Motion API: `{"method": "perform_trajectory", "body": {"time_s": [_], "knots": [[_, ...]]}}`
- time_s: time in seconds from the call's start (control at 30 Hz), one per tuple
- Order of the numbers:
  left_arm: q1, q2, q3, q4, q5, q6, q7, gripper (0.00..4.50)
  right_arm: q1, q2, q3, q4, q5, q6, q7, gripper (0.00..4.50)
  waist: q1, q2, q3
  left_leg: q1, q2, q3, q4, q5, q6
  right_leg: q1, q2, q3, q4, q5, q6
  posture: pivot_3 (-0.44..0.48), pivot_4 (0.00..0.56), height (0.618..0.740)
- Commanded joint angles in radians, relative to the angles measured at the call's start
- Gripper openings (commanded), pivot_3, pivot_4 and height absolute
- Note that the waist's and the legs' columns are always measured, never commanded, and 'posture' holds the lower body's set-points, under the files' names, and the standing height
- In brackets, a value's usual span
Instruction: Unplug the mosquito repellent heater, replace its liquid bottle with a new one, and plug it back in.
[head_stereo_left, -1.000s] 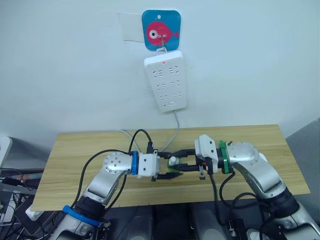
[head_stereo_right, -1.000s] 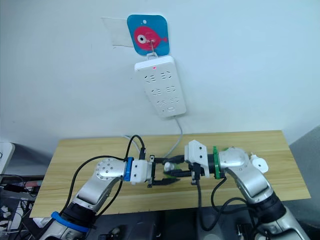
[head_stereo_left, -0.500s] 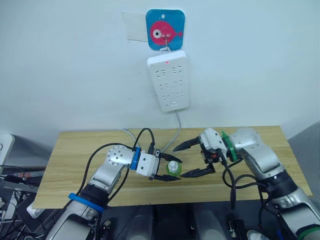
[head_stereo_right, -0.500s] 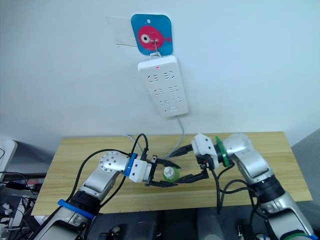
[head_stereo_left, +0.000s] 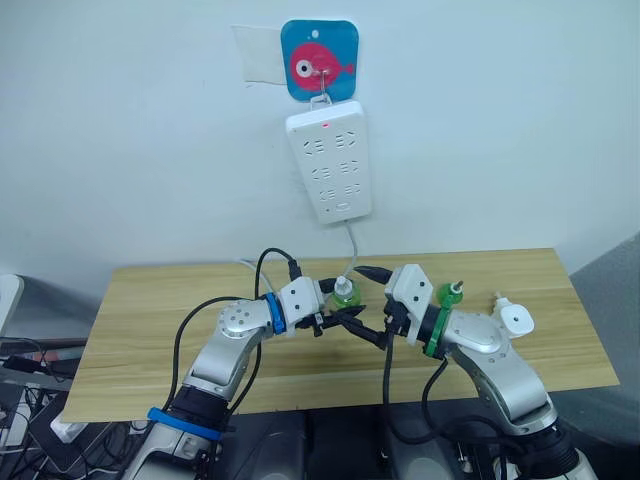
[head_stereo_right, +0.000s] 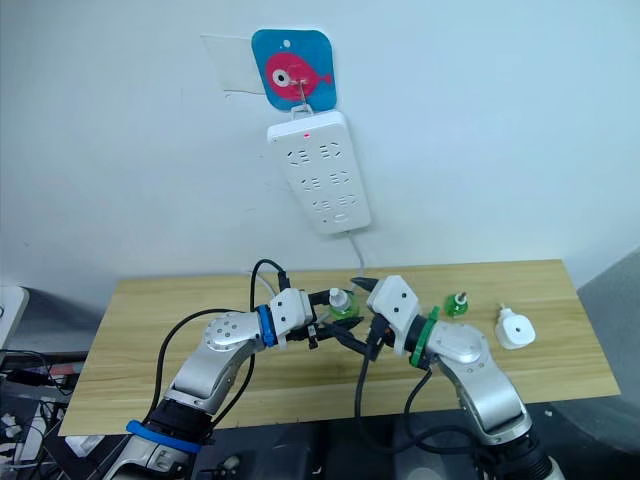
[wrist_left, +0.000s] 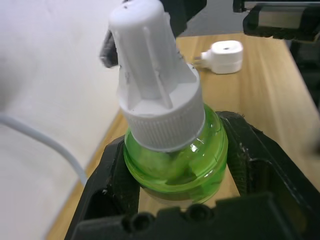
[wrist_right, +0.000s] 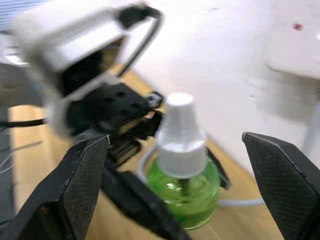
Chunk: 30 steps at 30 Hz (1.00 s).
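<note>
My left gripper (head_stereo_left: 335, 310) is shut on a green liquid bottle (head_stereo_left: 345, 295) with a white cap, held upright above the table's middle. In the left wrist view its black fingers (wrist_left: 116, 172) clamp the bottle's green body (wrist_left: 175, 167). My right gripper (head_stereo_left: 368, 303) stands open just right of this bottle, one finger above and one below, touching nothing; in the right wrist view the bottle (wrist_right: 186, 187) stands between its spread fingers (wrist_right: 77, 192). The mosquito repellent heater (head_stereo_left: 515, 318), small and white, lies unplugged on the table at the right. A second green bottle (head_stereo_left: 449, 293) stands beside it.
A long white power strip (head_stereo_left: 329, 160) with a red light hangs on the wall under a blue fish hook, and its cable (head_stereo_left: 350, 250) drops onto the wooden table (head_stereo_left: 150, 320). The table's front edge runs close below both arms.
My right gripper let go of the bottle's cap, opened wide and drew back, then came close again, open. The left gripper shifted the bottle sideways and turned it a little.
</note>
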Motion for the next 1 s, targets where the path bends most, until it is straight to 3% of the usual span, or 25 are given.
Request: {"method": "perform_trajectory", "body": {"time_s": [0.03,0.27,0.43,0.53,0.7,0.8,0.87,0.97,1.0], "knots": [[0.022,0.011,-0.019,-0.043,0.013,-0.037,-0.019,2.26,0.008,0.027,0.019,-0.039,0.001,0.019,-0.046,3.59,-0.003,0.0,0.0,0.0,0.0,0.0,0.0,0.0,0.0,0.0,0.0,0.0,0.0,0.0,0.0,-0.096,0.248,0.74],[0.027,0.008,-0.026,-0.059,0.013,-0.035,-0.026,2.26,0.022,0.003,0.055,-0.038,-0.008,-0.007,-0.035,1.05,-0.006,0.0,0.0,0.0,0.0,0.0,0.0,0.0,0.0,0.0,0.0,0.0,0.0,0.0,0.0,-0.091,0.239,0.74],[0.032,0.013,-0.031,-0.071,0.003,-0.032,-0.044,2.26,0.024,-0.035,0.049,-0.067,0.033,-0.026,0.016,1.04,-0.007,0.0,0.0,0.0,0.0,0.0,0.0,0.0,0.0,0.0,0.0,0.0,0.0,0.0,0.0,-0.092,0.237,0.74],[0.041,0.03,-0.041,-0.092,-0.029,-0.036,-0.109,2.26,-0.022,-0.08,0.049,-0.064,0.1,-0.044,0.132,1.04,-0.008,0.0,0.0,0.0,0.0,0.0,0.0,0.0,0.0,0.0,0.0,0.0,0.0,0.0,0.0,-0.094,0.234,0.74],[0.077,0.11,-0.097,-0.166,-0.089,-0.089,-0.314,2.26,-0.147,-0.154,0.066,0.032,0.229,-0.09,0.423,1.04,-0.01,0.0,0.0,0.0,0.001,0.001,0.0,0.0,0.0,0.0,0.001,0.0,-0.001,0.0,0.0,-0.081,0.236,0.74],[0.099,0.193,-0.144,-0.196,-0.121,-0.154,-0.497,2.26,-0.246,-0.188,0.123,0.167,0.256,-0.179,0.681,1.04,-0.013,0.0,0.0,0.001,0.002,0.001,-0.001,0.0,0.0,0.001,0.002,0.0,-0.001,0.0,0.0,-0.074,0.238,0.74],[0.084,0.208,-0.152,-0.163,-0.114,-0.195,-0.539,2.26,-0.292,-0.188,0.152,0.25,0.244,-0.251,0.782,1.04,-0.012,0.0,0.0,0.001,0.002,0.0,-0.001,0.0,0.0,0.001,0.003,0.0,-0.002,0.0,0.0,-0.052,0.238,0.74],[0.035,0.189,-0.141,-0.093,-0.097,-0.228,-0.534,2.26,-0.351,-0.164,0.145,0.336,0.248,-0.26,0.81,1.04,-0.004,0.0,0.0,0.001,0.002,0.0,0.0,0.0,0.0,0.002,0.002,-0.001,-0.002,0.0,0.0,-0.045,0.249,0.74],[0.02,0.181,-0.135,-0.075,-0.094,-0.229,-0.526,2.26,-0.362,-0.163,0.139,0.351,0.251,-0.259,0.818,1.76,-0.001,0.0,0.0,0.0,0.001,0.0,0.001,0.0,0.0,0.002,0.002,-0.001,-0.002,0.0,0.0,-0.045,0.249,0.74]]}}
